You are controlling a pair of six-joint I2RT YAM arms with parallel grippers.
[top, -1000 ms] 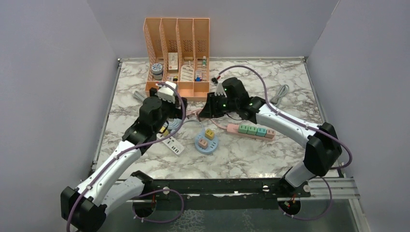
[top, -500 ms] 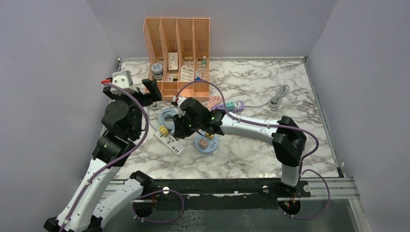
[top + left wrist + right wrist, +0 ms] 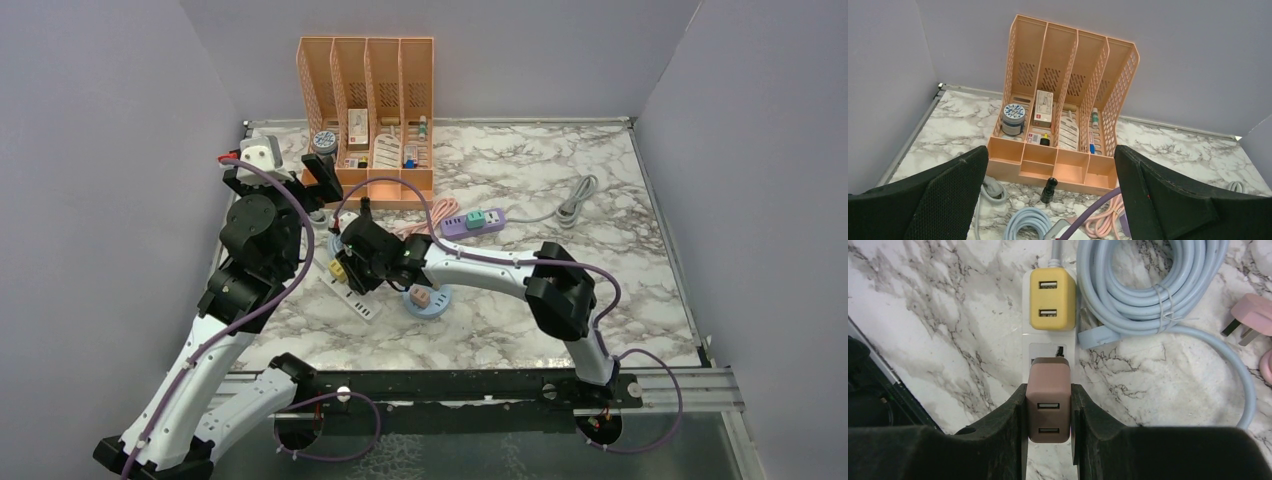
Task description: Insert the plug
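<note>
The step in hand was the insertion itself. The right hand point(image 3: 1049, 407) was closed firmly on the brown plug point(image 3: 1049, 377), one finger on each of its two long sides, and the plug's two small ports faced the wrist camera. The plug was directly over the white power strip point(image 3: 1048, 349), which lay flat on the marble surface point(image 3: 938, 315). On the same strip, one socket further from the hand, a yellow adapter point(image 3: 1050, 299) was already seated. A part of a free socket was visible between the two. The wrist view could not tell me if the pins of the brown plug were already in their holes or only just above the strip.

A light blue cable coil point(image 3: 1148, 285) lay just beside the strip, touching its edge near the yellow adapter, and a pink plug point(image 3: 1252, 310) lay well apart from the strip beyond that coil.

The left hand point(image 3: 1050, 165) was wide open and held nothing. It was raised well apart from the strip, and it faced the orange organizer point(image 3: 1063, 55).

In my judgement, the next move called for a straight push down onto the strip, with the plug kept square to the socket. Nothing held the strip, so a tilted push could make it slide or lift at one end.
</note>
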